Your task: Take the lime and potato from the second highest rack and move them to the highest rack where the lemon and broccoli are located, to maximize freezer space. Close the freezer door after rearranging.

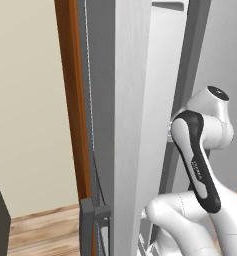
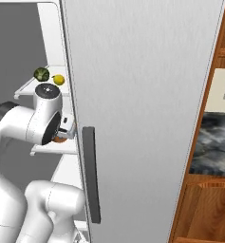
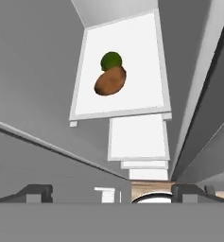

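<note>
A brown potato [image 3: 110, 80] lies on a white rack [image 3: 146, 52] inside the freezer, with a green lime [image 3: 111, 60] touching its far end. My gripper [image 3: 112, 193] looks along at them from some distance; its fingertips [image 3: 35, 193] stand wide apart with nothing between. In the right base view the hand [image 2: 67, 128] reaches into the freezer, with a bit of the potato [image 2: 60, 139] just below it. One rack higher sit the broccoli [image 2: 41, 73] and the lemon [image 2: 59, 79]. The freezer door [image 1: 125, 100] stands open, seen edge-on to the left of my arm.
A plain silver door [image 2: 142, 95] with a dark handle [image 2: 90, 175] stands shut right of the freezer opening. Lower white racks [image 3: 138, 139] sit below the potato's rack. Wooden trim [image 1: 72, 100] and wooden shelving [image 2: 213, 142] flank the unit.
</note>
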